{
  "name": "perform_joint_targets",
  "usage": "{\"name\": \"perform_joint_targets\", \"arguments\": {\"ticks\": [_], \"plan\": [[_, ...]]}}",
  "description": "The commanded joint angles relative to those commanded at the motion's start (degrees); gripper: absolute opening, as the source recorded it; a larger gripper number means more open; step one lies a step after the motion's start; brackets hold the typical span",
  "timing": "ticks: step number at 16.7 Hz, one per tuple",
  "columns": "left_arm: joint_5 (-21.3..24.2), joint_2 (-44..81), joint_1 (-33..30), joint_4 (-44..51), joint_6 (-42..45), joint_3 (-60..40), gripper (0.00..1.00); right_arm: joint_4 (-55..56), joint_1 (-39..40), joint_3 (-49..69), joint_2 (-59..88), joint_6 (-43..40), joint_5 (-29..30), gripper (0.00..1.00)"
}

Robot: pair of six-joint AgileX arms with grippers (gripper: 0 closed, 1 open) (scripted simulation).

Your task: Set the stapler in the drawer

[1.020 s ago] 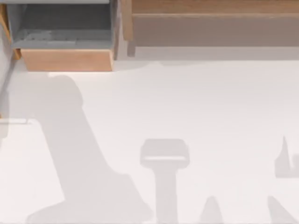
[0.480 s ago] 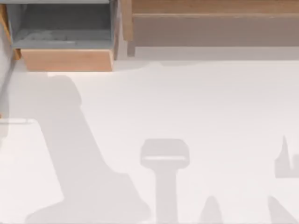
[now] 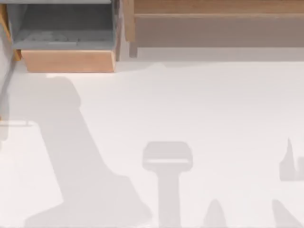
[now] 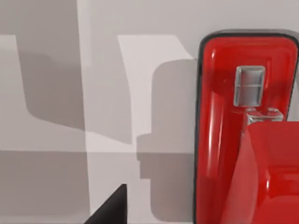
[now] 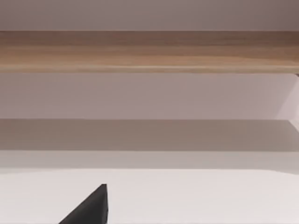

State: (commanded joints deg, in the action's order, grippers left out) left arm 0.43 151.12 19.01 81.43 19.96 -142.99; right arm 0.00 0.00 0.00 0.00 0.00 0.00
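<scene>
**One stapler, one open drawer: lining up the left-arm pick**

One red stapler (image 4: 224,140) lies flat on a pale surface close under the left wrist cam. Its metal anvil plate (image 4: 250,86) faces up and its hinged top arm (image 4: 271,172) is raised toward the lens. A dark tip of the left gripper (image 4: 112,207) sits beside the stapler, apart from it. Whether that gripper is wide or narrow cannot be told, and no hold on the stapler is evident.

In the top view the drawer (image 3: 69,61) stands pulled out at the upper left of the frame, wood front toward the table (image 3: 199,104). What shows of its inside is plain grey floor. A wooden cabinet (image 3: 213,7) runs along the top edge to the upper right. The right gripper (image 5: 91,207) faces that cabinet's wood ledge, and its state also cannot be told. It looks idle.

Judgement: the stapler is prob. not in the drawer, so the step in hand is approach and grasp by the left arm. To do it well:
- Centre the gripper over the stapler body, since it now sits off to one side.
- Close across the narrow width near mid-length, so the wt. balances.
- Pinch base and top arm together, else the sprung arm may flip.
- Lift high enough to clear the drawer front, approx. over the grey well, then lower before letting go.
</scene>
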Motion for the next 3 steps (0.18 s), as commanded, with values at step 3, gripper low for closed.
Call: {"name": "perform_joint_targets", "arguments": {"ticks": [3], "plan": [[0.0,0.0,0.0,0.0,0.0,0.0,1.0,0.0,0.0,0.0,0.0,0.0,0.0,1.0]]}}
